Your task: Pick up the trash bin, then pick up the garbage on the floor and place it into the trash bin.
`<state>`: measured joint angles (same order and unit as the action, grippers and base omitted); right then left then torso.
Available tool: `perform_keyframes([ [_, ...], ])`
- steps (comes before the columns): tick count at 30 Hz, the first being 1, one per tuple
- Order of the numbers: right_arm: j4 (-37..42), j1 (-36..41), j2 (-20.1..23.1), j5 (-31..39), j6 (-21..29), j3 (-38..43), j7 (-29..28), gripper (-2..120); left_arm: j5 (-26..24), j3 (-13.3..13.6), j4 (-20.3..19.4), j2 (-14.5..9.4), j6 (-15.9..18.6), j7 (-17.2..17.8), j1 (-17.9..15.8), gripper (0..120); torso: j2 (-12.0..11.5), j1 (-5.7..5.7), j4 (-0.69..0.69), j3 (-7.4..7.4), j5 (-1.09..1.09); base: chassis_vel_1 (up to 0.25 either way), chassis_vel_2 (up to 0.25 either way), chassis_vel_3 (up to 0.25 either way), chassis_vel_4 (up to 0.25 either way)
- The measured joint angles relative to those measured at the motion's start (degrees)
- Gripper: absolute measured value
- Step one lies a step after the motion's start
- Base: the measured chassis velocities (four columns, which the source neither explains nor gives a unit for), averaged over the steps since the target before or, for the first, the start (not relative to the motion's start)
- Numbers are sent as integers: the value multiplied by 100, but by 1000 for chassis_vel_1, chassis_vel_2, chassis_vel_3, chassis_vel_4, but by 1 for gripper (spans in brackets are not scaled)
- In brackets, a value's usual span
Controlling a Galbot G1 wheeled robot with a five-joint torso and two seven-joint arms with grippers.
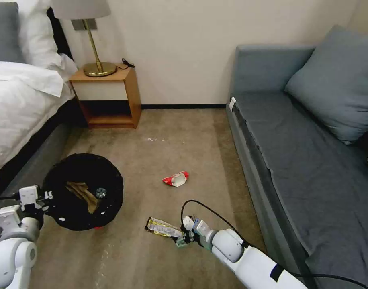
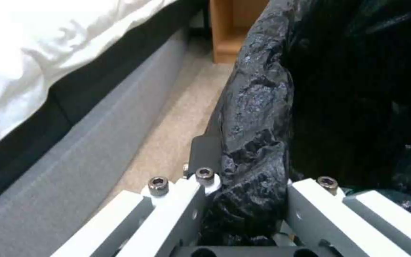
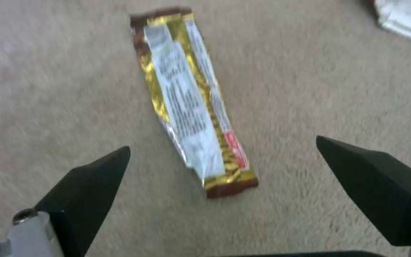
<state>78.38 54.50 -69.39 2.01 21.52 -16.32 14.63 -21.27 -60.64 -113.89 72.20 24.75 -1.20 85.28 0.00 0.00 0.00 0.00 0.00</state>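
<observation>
The trash bin, lined with a wrinkly black bag, is at the left beside the bed. My left gripper is shut on its left rim, the bag pinched between the fingers. Inside lie a tan paper wad and a clear bottle. A black-gold snack wrapper lies flat on the carpet. My right gripper hovers open just over its near end, and the wrapper runs out from between the two spread black fingers. A red-white wrapper lies farther out.
A grey sofa runs along the right. The bed with its grey base bounds the left. A wooden nightstand with a brass lamp stands at the back wall. Open carpet lies between them.
</observation>
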Motion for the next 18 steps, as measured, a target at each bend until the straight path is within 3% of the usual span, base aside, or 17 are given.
perform_keyframes([
  [16, -590, -73, -385, -1020, -116, -70, -151, 100, -1, -86, -20, 50, 19, -16, -14, 4, 0, 0, 0, 0, 0, 0, 0, 0, 0],
  [18, -611, -81, -385, -1036, -139, -80, -211, 94, -1, -86, 5, 50, 18, -18, -34, 4, 0, 0, 0, 0, -1, 0, 0, 0, 0],
])
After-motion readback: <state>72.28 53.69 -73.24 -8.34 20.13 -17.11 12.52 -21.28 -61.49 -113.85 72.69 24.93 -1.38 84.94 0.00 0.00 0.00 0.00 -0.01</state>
